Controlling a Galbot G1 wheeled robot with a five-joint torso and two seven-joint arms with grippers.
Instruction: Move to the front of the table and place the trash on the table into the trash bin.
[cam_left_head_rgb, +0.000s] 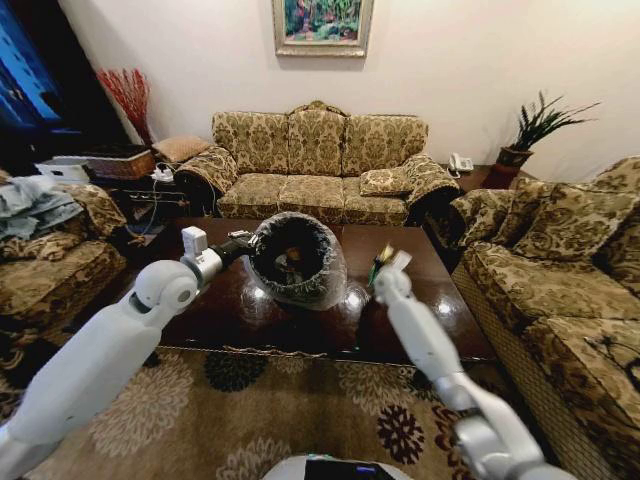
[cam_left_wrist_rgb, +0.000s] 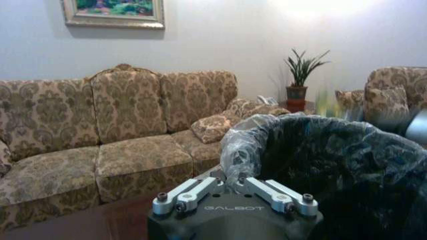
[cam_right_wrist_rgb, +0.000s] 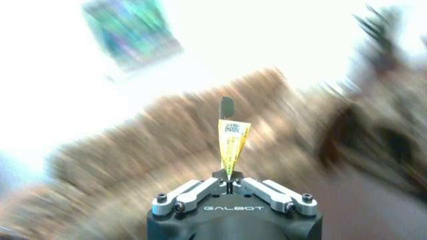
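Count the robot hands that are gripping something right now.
2. The left hand pinches the rim of the trash bin over the table; the right hand holds a yellow-green wrapper beside the bin.

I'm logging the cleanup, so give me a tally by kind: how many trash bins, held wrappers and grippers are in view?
trash bin: 1
wrapper: 1, pinched in the right gripper
grippers: 2, the right gripper and the left gripper, which is clamped on the trash bin's bagged rim
Total: 4
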